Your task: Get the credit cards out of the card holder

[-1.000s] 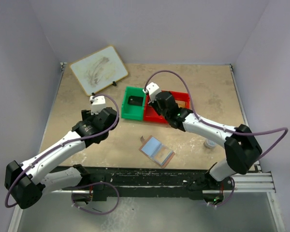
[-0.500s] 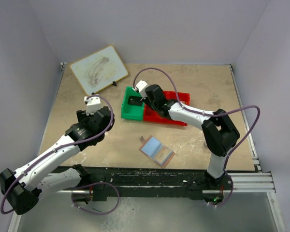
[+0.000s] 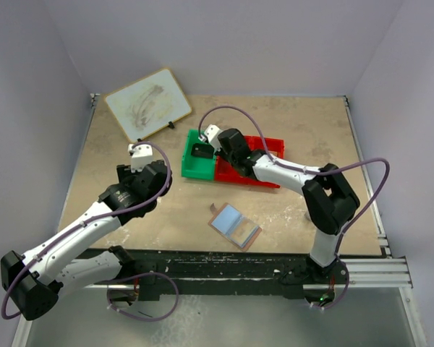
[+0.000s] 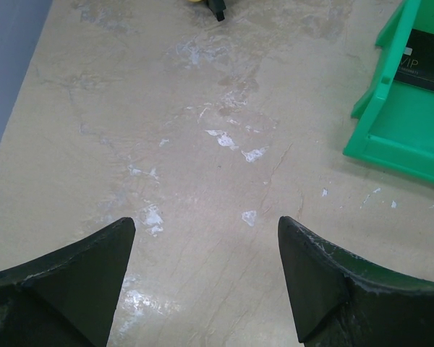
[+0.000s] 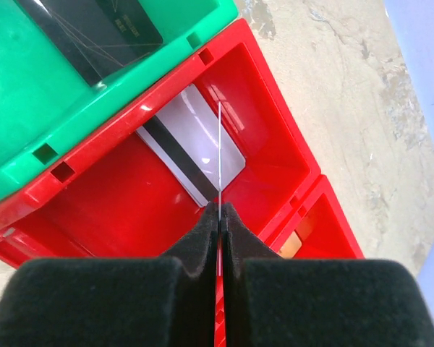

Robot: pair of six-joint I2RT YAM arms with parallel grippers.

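The right jaws (image 5: 219, 211) are pressed together on a thin card (image 5: 219, 144), which stands on edge and shows only as a fine pale line running out from the tips. They hang over the red bin (image 5: 94, 210), which sits flush against the right side of the green bin (image 5: 29, 94). On the red bin's floor, under the held card, a white card with a black stripe (image 5: 195, 130) lies flat. A black card (image 5: 101, 25) lies in the green bin itself. On the side away from the green bin, a second red compartment (image 5: 325, 217) adjoins the first, and something tan shows in it, mostly hidden by the jaws.

The left jaws (image 4: 204, 224) stand wide apart and hold nothing. They point down at bare, scuffed table (image 3: 311, 130) to the left of the green bin, clear of its wall.

The card holder (image 3: 233, 225) lies opened flat on the table with its pale blue inner panels facing up. It is well apart from the green bin, on the side toward the arm bases and a little to the right. Neither pair of jaws touches it.

A white board (image 3: 148, 105) with grey smears is propped up beyond the green bin to its left, near the far edge of the table.
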